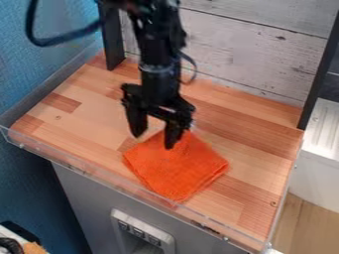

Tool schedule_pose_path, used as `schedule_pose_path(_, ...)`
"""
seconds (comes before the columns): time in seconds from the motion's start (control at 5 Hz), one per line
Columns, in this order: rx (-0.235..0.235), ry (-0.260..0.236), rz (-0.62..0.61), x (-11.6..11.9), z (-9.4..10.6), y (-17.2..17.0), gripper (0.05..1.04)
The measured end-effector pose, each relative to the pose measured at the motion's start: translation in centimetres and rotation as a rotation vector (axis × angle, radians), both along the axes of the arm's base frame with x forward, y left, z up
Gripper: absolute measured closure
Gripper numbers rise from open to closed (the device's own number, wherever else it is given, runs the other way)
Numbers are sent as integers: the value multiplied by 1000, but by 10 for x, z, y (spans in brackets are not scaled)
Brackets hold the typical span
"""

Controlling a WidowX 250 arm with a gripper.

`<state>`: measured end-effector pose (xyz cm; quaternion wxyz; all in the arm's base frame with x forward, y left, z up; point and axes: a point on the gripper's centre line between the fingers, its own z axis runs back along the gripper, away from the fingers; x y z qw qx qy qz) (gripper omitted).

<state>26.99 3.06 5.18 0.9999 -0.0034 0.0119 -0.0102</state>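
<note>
Along the near edge of the tabletop, a low clear guard is running, probably for stopping things from slipping off. Just inside it, around that edge's middle, an orange cloth is lying folded and flat, its own layers seemingly weighing it down. Over the cloth's far corner the black pincer is hanging, fingers spread apart and pointing down, gripping nothing. Behind, a plank wall is backing the far edge.

One cloth, one pincer, two posts
</note>
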Motion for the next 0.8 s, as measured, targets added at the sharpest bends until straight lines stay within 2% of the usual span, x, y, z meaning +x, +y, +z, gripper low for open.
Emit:
schedule_pose_path(0.4, -9, -28, 9, -6, 19, 36, 87)
schedule_pose_path(0.8, -13, -36, 13, -9, 29, 64, 89)
